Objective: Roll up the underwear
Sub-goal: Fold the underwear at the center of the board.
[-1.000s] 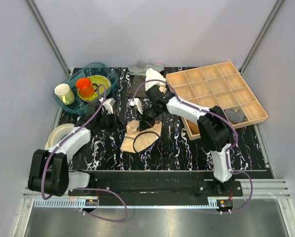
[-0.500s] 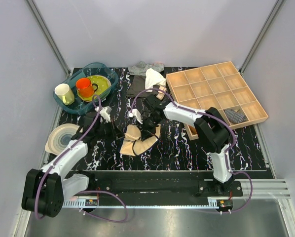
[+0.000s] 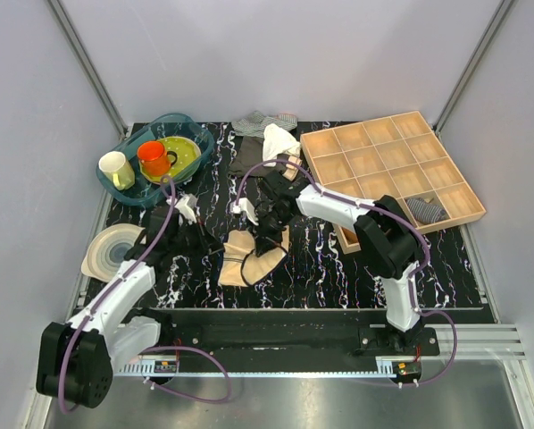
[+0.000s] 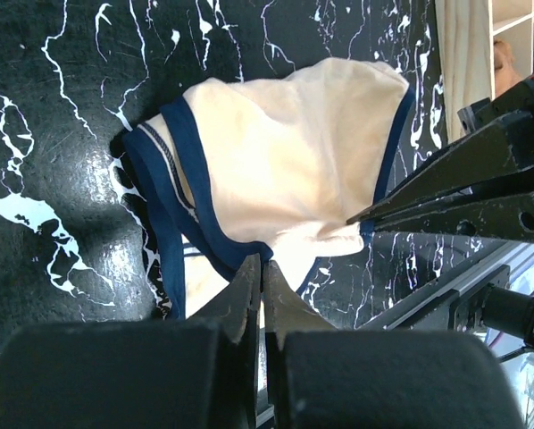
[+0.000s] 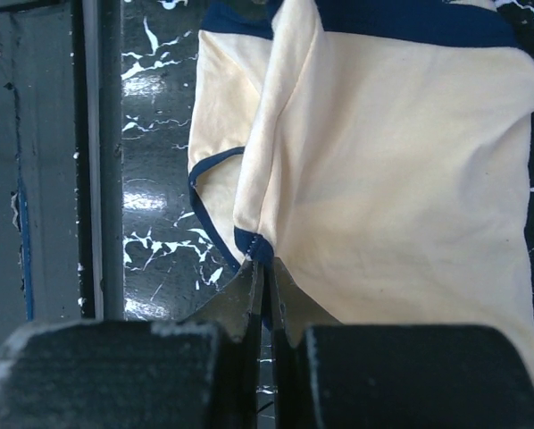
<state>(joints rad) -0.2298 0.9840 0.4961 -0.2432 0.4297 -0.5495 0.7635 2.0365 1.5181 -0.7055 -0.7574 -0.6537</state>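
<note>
- Pinching the underwear (image 3: 252, 257) with both grippers; it lies crumpled at the centre of the top view, on the black marbled table (image 3: 313, 270).
- My left gripper (image 4: 260, 271) is closed on its dark edging at the lower middle of the left wrist view, with the pale fabric spreading above.
- My right gripper (image 5: 263, 271) is clamped on a hem fold at lower centre, with the fabric fanning to the upper right.

White-and-black arms (image 3: 124, 286), purple cables (image 3: 166, 210)

No text, label or number can be read anywhere.
</note>
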